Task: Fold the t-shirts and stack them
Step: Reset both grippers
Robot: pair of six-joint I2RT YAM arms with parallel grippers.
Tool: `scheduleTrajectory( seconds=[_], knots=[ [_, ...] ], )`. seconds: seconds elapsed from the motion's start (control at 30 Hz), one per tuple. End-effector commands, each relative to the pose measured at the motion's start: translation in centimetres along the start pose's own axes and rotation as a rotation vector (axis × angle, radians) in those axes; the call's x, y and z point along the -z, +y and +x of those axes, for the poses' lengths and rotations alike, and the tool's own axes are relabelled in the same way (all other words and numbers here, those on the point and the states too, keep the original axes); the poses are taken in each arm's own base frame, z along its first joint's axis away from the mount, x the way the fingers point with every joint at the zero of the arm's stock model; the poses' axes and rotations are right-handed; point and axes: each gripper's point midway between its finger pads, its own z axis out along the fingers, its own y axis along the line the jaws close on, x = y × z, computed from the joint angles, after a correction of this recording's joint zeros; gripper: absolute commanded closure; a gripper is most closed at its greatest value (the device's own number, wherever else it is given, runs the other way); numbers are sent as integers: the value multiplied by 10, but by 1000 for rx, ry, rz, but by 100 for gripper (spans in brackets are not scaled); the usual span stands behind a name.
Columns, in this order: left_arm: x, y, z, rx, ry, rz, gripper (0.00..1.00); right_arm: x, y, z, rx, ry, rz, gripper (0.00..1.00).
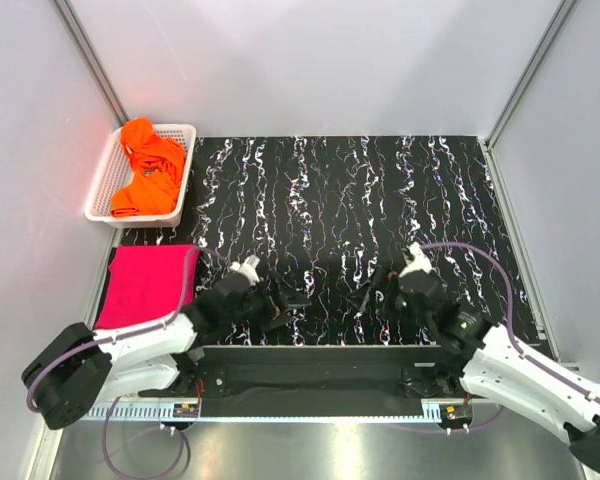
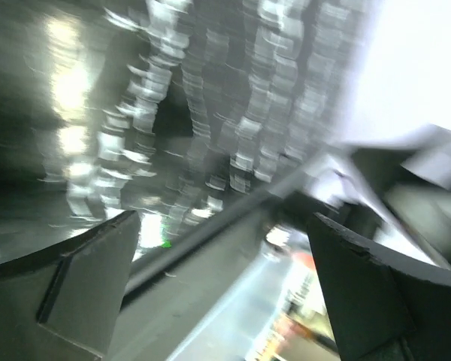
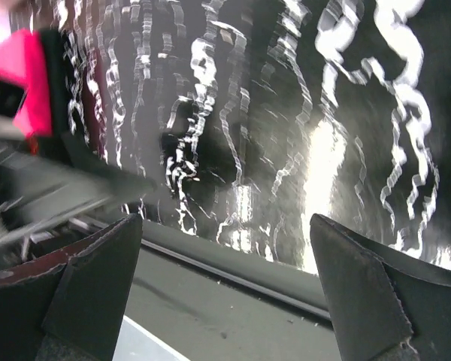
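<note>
Beyond and left of left pincer (image 1: pixel 288 300), orange t-shirts (image 1: pixel 150 165) heaped in basket (image 1: pixel 102 185); jaws apart, empty, same for right pincer (image 1: pixel 372 290). Pinch one top fold, lift clear of rim.

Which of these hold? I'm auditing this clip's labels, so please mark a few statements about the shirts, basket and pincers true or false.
1. The orange shirts lie in the basket. True.
2. The left pincer holds the pink shirt. False: the shirt lies flat at the mat's left edge, and the pincer is empty.
3. Both pincers, left and right, are open. True.
4. The basket sits by the right wall. False: it is in the far left corner.
</note>
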Motion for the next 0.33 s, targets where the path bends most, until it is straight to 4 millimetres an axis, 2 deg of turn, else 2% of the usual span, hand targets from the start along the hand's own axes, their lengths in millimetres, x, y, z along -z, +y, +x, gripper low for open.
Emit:
scheduleTrajectory(
  seconds=[0.0,0.03,0.07,0.1,0.13,0.17,0.2,0.27,0.3],
  knots=[
    [61,-119,7,-41,8,662,1,3,2,-7,-345,-91,-57,0],
    [78,-118,8,-37,-16,764,1,3,-8,-1,-456,-99,-70,0],
    [88,-116,11,-27,-14,811,1,-3,-18,9,-496,-78,-43,0],
    [92,-102,14,19,-10,813,1,3,-16,8,-542,-94,-98,0],
    [100,-103,14,19,-15,850,1,-4,-30,19,-595,-85,-86,0],
    [115,-110,16,3,-25,929,1,4,-22,13,-617,-106,-164,0],
    [121,-109,18,10,-13,950,1,1,-31,19,-629,-106,-159,0],
    [137,-116,20,4,-11,1022,1,8,-32,16,-689,-117,-175,0],
    [151,-128,24,-15,10,1087,1,12,-28,17,-682,-101,-195,0]
  ],
)
